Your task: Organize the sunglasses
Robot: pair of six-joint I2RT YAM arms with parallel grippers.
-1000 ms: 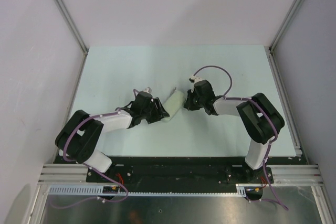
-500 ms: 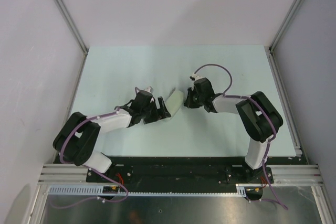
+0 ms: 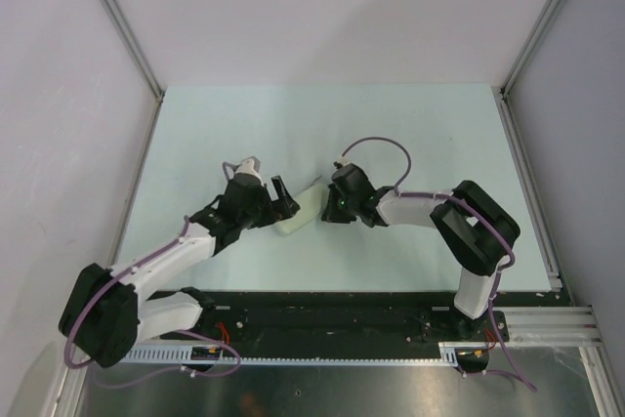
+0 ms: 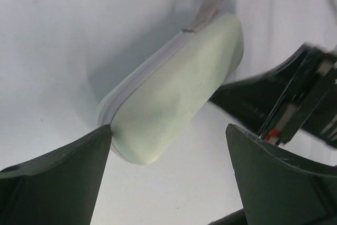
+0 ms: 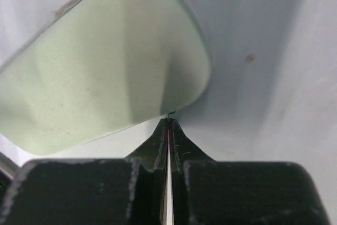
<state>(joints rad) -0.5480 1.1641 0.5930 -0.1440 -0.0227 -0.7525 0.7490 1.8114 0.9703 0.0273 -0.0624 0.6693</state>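
Observation:
The sunglasses are not in view. An oblong pale beige-green case (image 3: 298,210) lies zipped shut on the table between the two arms. My left gripper (image 3: 284,196) is open at the case's left end, and the left wrist view (image 4: 168,130) shows its left fingertip (image 4: 102,135) at the zipper seam. The case (image 4: 174,88) has a grey zipper tab (image 4: 213,9) at its far end. My right gripper (image 3: 330,205) is shut. In the right wrist view its tips (image 5: 169,120) touch the lower edge of the case (image 5: 105,72), with a tiny dark speck at the tip.
The pale table (image 3: 410,124) is bounded by grey walls and aluminium rails (image 3: 527,173) at the sides. The right gripper's black body (image 4: 295,93) sits close on the right of the case in the left wrist view.
The case has slid left and toward the near edge. My right gripper followed it to the left. My left arm has drawn back to the left and stretched out.

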